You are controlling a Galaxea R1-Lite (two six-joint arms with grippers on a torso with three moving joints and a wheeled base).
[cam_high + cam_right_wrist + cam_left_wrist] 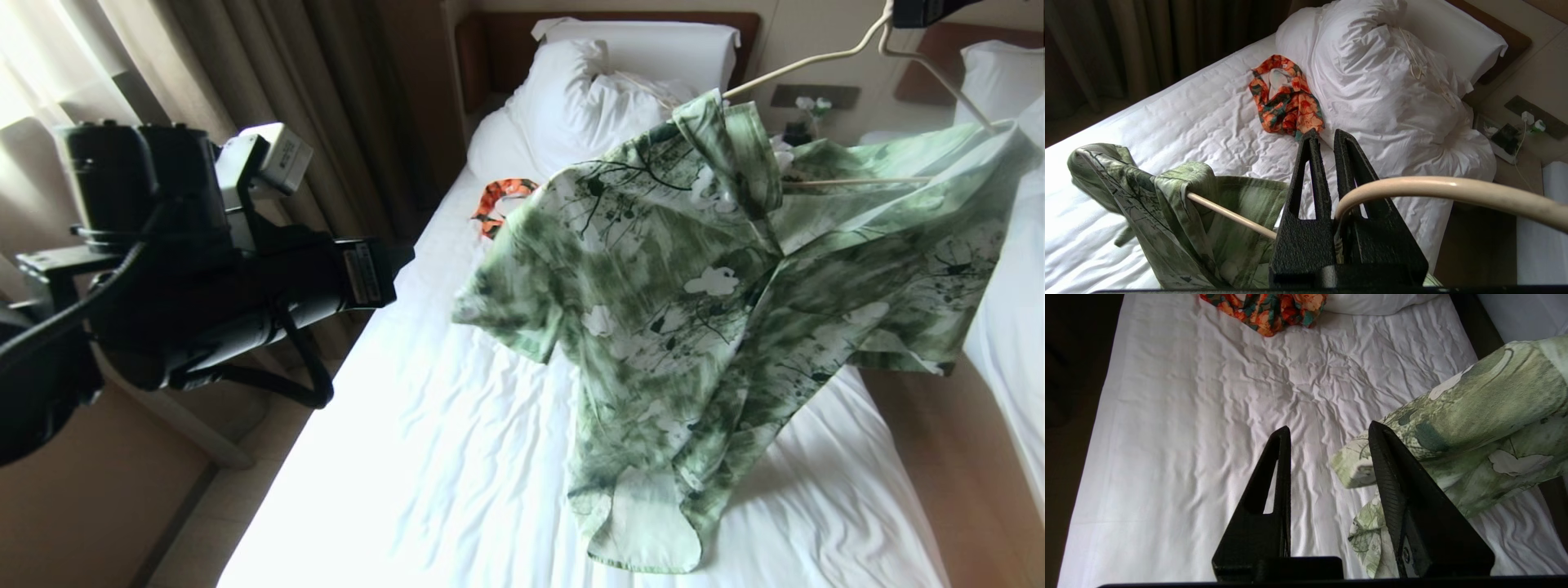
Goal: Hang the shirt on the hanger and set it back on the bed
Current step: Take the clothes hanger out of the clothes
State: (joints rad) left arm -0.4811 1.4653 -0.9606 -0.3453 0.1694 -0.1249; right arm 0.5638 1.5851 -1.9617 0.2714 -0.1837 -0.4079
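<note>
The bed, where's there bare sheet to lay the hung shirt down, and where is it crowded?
Bare wrinkled sheet of the bed runs from the orange garment down to the foot, on the curtain side of the shirt. The head end is crowded: the bunched duvet, the pillow and that garment.

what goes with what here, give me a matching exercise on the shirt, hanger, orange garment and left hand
Things:
1. shirt
2. hanger
3. orange garment
4. left hand

States:
A. open, nothing between its fingers
B. clamped in the shut right hand
C. lying on the bed beside the bunched duvet
D. draped on the hanger, its hem on the sheet

Pairs: 1-D, 2-B, 3-C, 4-A
</note>
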